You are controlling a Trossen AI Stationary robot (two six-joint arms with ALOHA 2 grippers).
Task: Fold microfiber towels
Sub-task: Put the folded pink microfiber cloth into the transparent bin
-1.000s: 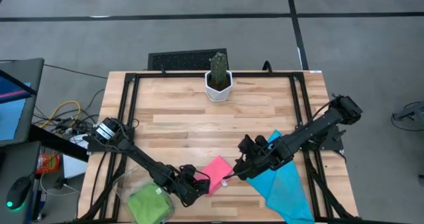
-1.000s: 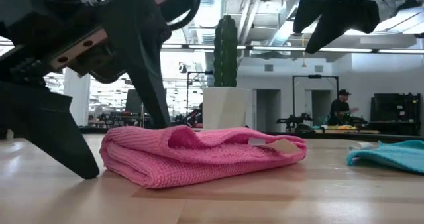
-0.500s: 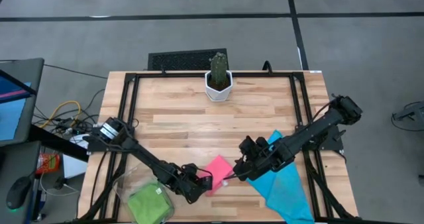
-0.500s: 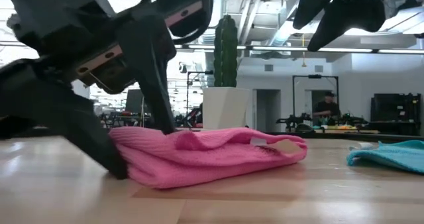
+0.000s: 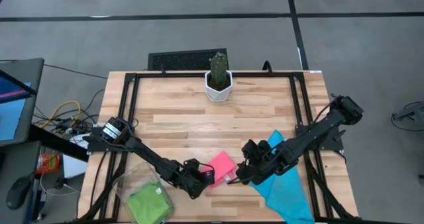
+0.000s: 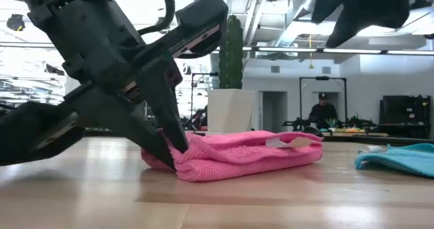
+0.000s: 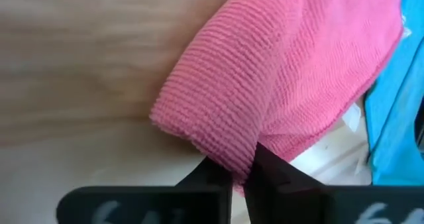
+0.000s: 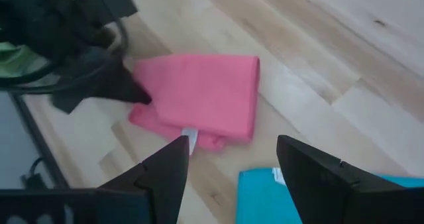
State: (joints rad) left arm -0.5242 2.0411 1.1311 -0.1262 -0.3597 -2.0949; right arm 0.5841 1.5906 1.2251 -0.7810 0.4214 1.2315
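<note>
**Pink towel pinched at its edge by the left gripper**

Pink towel [image 5: 222,166] is lying folded on the wooden table [image 5: 179,111], near the front edge, between the two arms. Your left gripper [image 7: 240,172] is pressing its fingers together on the towel's nearer edge, and the left wrist view is showing the fabric bunching into a thick roll right at the fingertips. Your right gripper [image 8: 228,159] is hanging well above the table beside the towel's other side, fingers spread wide and holding nothing.

To do this step well, you are probably needing to check that you are gripping every layer of that rolled edge rather than only the top ply; the pinch looks narrow against a bulky fold. Lift low and draw slowly, so the layers are not sliding apart. Keep the right gripper clear of the cloth, or bring it down to pin the far side if the bundle starts dragging across the wood.

The blue towel [image 5: 286,184] is lying spread under the right arm, just beside the pink one; watch that you are not catching its corner. The green towel [image 5: 149,201] is sitting in the clear bin [image 5: 127,181] by the left arm. The potted cactus [image 5: 218,75] is standing well apart at the table's far edge.

A small white tag [image 6: 288,141] is showing on the pink towel, but no writing on it can be read, and no brand is visible anywhere.
</note>
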